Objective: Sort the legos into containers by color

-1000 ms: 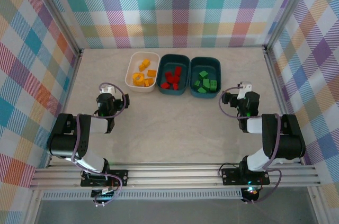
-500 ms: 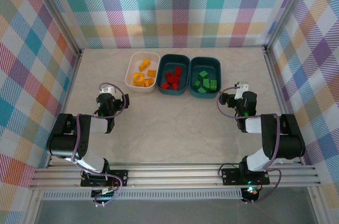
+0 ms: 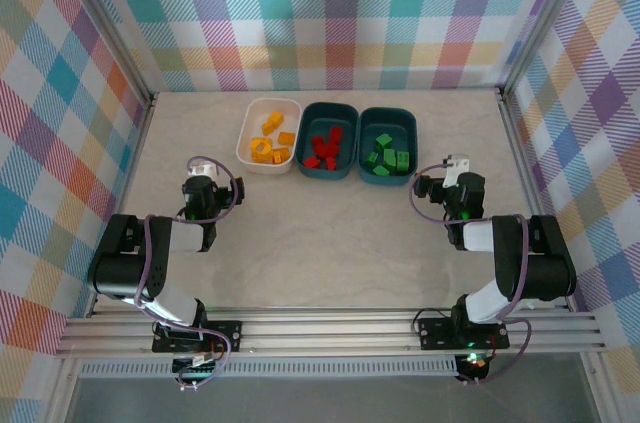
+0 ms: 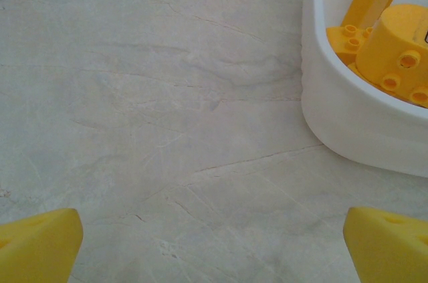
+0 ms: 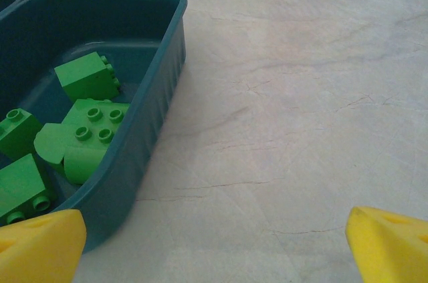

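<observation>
Left gripper (image 4: pixel 214 243), right gripper (image 5: pixel 214 246) seen spread, empty, nearside of red tray (image 3: pixel 330 105). Green tray (image 5: pixel 160 129) could be knocked, legos (image 3: pixel 322 146) spilt, if arm swung low.

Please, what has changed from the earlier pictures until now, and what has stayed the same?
The right gripper shifted slightly to its left, then stopped; its jaws stand open and hold nothing. Nothing was taken or let go. The left gripper, also open, the three trays and the sorted legos stayed as they were.

Black jointed arms (image 3: pixel 125 268), purple cables (image 3: pixel 236 191), white wrist blocks (image 3: pixel 203 171), yellow end effector fingertips (image 4: pixel 37 246)
</observation>
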`<move>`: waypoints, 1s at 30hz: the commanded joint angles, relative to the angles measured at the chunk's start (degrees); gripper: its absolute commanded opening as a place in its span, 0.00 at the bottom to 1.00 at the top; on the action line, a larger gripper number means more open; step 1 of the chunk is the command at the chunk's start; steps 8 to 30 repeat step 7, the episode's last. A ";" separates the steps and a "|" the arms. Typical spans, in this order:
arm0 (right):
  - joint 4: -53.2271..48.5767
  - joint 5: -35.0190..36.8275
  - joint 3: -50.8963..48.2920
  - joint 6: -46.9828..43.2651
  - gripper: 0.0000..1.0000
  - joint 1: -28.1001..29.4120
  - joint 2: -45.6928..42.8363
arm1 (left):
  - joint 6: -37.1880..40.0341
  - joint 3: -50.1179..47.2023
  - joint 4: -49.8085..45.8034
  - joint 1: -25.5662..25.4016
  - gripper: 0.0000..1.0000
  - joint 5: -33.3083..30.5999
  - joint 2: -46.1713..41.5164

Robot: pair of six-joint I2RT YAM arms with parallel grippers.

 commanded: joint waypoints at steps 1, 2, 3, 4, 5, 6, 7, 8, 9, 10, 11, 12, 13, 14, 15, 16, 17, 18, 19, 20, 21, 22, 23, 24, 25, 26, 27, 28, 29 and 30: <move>0.09 0.04 1.13 -0.34 1.00 0.25 0.19 | -0.15 0.51 1.82 -0.25 1.00 0.46 0.16; 0.07 0.03 1.12 -0.29 1.00 0.30 0.19 | -0.08 0.51 1.80 -0.23 1.00 0.37 0.14; 0.09 0.11 1.06 -0.33 1.00 0.24 0.19 | -0.16 0.58 1.87 -0.30 1.00 0.36 0.18; 0.09 0.07 1.09 -0.34 1.00 0.24 0.19 | -0.14 0.51 1.85 -0.25 1.00 0.38 0.18; 0.09 0.05 1.13 -0.41 1.00 0.18 0.19 | -0.04 0.43 1.97 -0.26 1.00 0.32 0.12; 0.05 0.06 1.13 -0.34 1.00 0.19 0.19 | -0.07 0.34 2.14 -0.29 1.00 0.27 0.07; 0.07 0.09 1.12 -0.25 1.00 0.21 0.19 | -0.07 0.36 2.26 -0.38 1.00 0.24 0.03; 0.07 0.09 1.12 -0.25 1.00 0.21 0.19 | -0.07 0.36 2.26 -0.38 1.00 0.24 0.03; 0.07 0.09 1.12 -0.25 1.00 0.21 0.19 | -0.07 0.36 2.26 -0.38 1.00 0.24 0.03; 0.07 0.09 1.12 -0.25 1.00 0.21 0.19 | -0.07 0.36 2.26 -0.38 1.00 0.24 0.03; 0.07 0.09 1.12 -0.25 1.00 0.21 0.19 | -0.07 0.36 2.26 -0.38 1.00 0.24 0.03; 0.07 0.09 1.12 -0.25 1.00 0.21 0.19 | -0.07 0.36 2.26 -0.38 1.00 0.24 0.03; 0.07 0.09 1.12 -0.25 1.00 0.21 0.19 | -0.07 0.36 2.26 -0.38 1.00 0.24 0.03; 0.07 0.09 1.12 -0.25 1.00 0.21 0.19 | -0.07 0.36 2.26 -0.38 1.00 0.24 0.03; 0.07 0.09 1.12 -0.25 1.00 0.21 0.19 | -0.07 0.36 2.26 -0.38 1.00 0.24 0.03; 0.07 0.09 1.12 -0.25 1.00 0.21 0.19 | -0.07 0.36 2.26 -0.38 1.00 0.24 0.03; 0.07 0.09 1.12 -0.25 1.00 0.21 0.19 | -0.07 0.36 2.26 -0.38 1.00 0.24 0.03; 0.07 0.09 1.12 -0.25 1.00 0.21 0.19 | -0.07 0.36 2.26 -0.38 1.00 0.24 0.03; 0.07 0.09 1.12 -0.25 1.00 0.21 0.19 | -0.07 0.36 2.26 -0.38 1.00 0.24 0.03; 0.07 0.09 1.12 -0.25 1.00 0.21 0.19 | -0.07 0.36 2.26 -0.38 1.00 0.24 0.03; 0.07 0.09 1.12 -0.25 1.00 0.21 0.19 | -0.07 0.36 2.26 -0.38 1.00 0.24 0.03; 0.07 0.09 1.12 -0.25 1.00 0.21 0.19 | -0.07 0.36 2.26 -0.38 1.00 0.24 0.03; 0.07 0.09 1.12 -0.25 1.00 0.21 0.19 | -0.07 0.36 2.26 -0.38 1.00 0.24 0.03; 0.07 0.09 1.12 -0.25 1.00 0.21 0.19 | -0.07 0.36 2.26 -0.38 1.00 0.24 0.03; 0.07 0.09 1.12 -0.25 1.00 0.21 0.19 | -0.07 0.36 2.26 -0.38 1.00 0.24 0.03; 0.07 0.09 1.12 -0.25 1.00 0.21 0.19 | -0.07 0.36 2.26 -0.38 1.00 0.24 0.03; 0.07 0.09 1.12 -0.25 1.00 0.21 0.19 | -0.07 0.36 2.26 -0.38 1.00 0.24 0.03; 0.07 0.09 1.12 -0.25 1.00 0.21 0.19 | -0.07 0.36 2.26 -0.38 1.00 0.24 0.03; 0.07 0.09 1.12 -0.25 1.00 0.21 0.19 | -0.07 0.36 2.26 -0.38 1.00 0.24 0.03; 0.07 0.09 1.12 -0.25 1.00 0.21 0.19 | -0.07 0.36 2.26 -0.38 1.00 0.24 0.03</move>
